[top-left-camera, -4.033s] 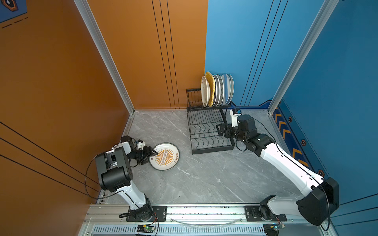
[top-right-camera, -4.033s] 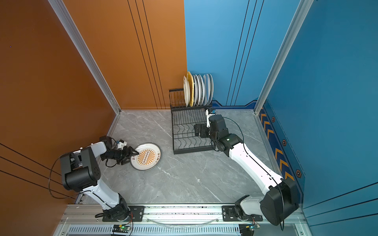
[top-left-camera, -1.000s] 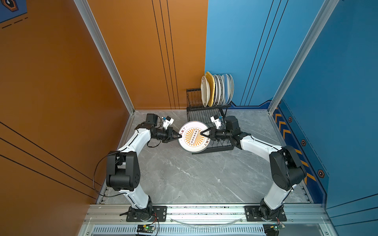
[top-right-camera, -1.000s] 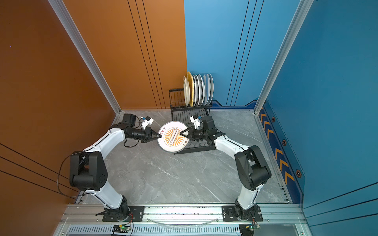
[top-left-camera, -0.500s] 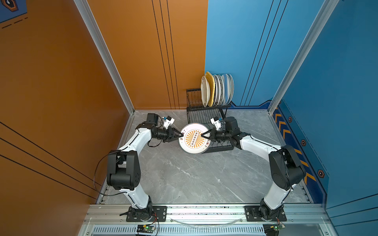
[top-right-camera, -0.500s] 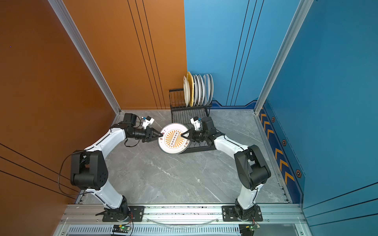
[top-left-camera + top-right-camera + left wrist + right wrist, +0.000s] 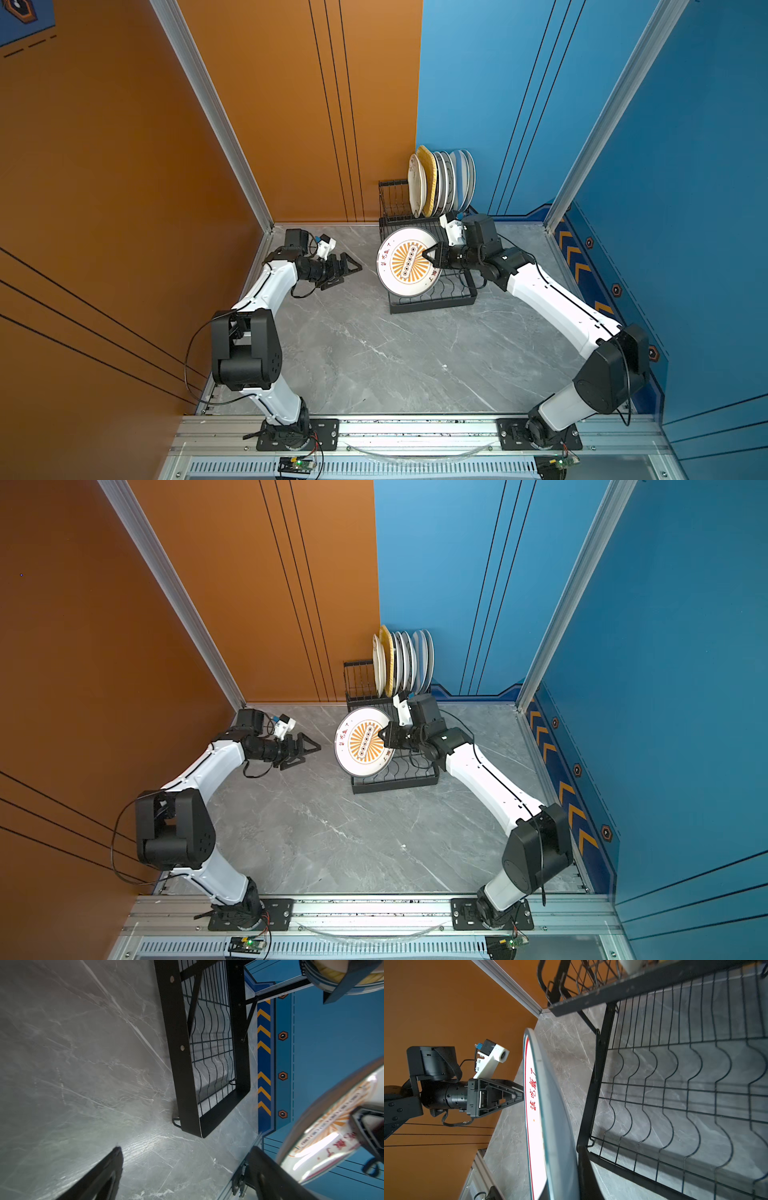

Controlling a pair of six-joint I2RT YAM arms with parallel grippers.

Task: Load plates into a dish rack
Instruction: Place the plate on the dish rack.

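Upright plates (image 7: 440, 183) crowd the dish rack (image 7: 432, 300) behind the held plate (image 7: 398, 272).

A plate (image 7: 550, 1126) edge-on, between the left gripper (image 7: 520, 1094) and the dish rack (image 7: 596, 1080).
The white plate with red characters hangs over the marble table (image 7: 566, 1053). On its printed side the left gripper points at it, tip just beside the rim; contact is not clear. Behind its back lies the black dish rack with wavy wires.
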